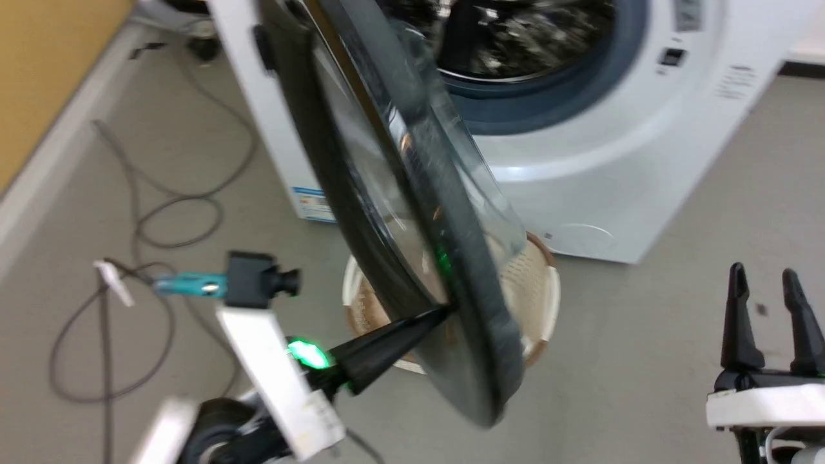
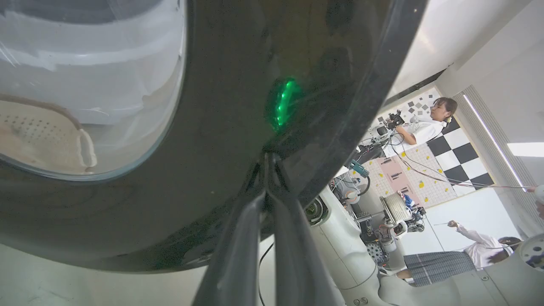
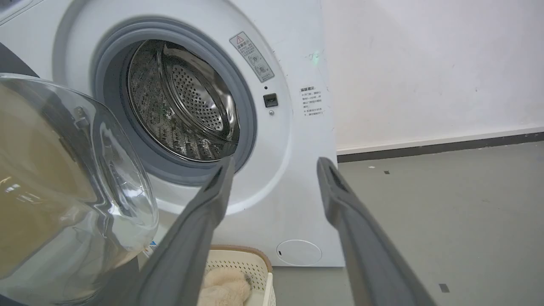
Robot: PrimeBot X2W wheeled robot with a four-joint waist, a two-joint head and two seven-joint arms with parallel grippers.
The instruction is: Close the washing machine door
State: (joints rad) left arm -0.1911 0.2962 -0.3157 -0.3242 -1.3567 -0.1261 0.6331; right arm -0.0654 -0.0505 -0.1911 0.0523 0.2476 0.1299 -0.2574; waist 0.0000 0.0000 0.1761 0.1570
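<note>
A: Nearest first: the left gripper [image 1: 445, 312]?
B: Clenched on nothing, its tips touching the door [image 1: 474, 303]'s glossy black outer face near the free rim.
A: And the door?
B: Half-open, hinged at the washing machine [image 1: 580, 167]'s left front edge, with the drum opening beyond, rightward. The right gripper [image 1: 770, 277], released, stands well apart.

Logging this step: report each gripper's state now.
Left gripper: shut, tips pressed against the door, gripping nothing.
Right gripper: open, empty, apart from the washing machine.
</note>
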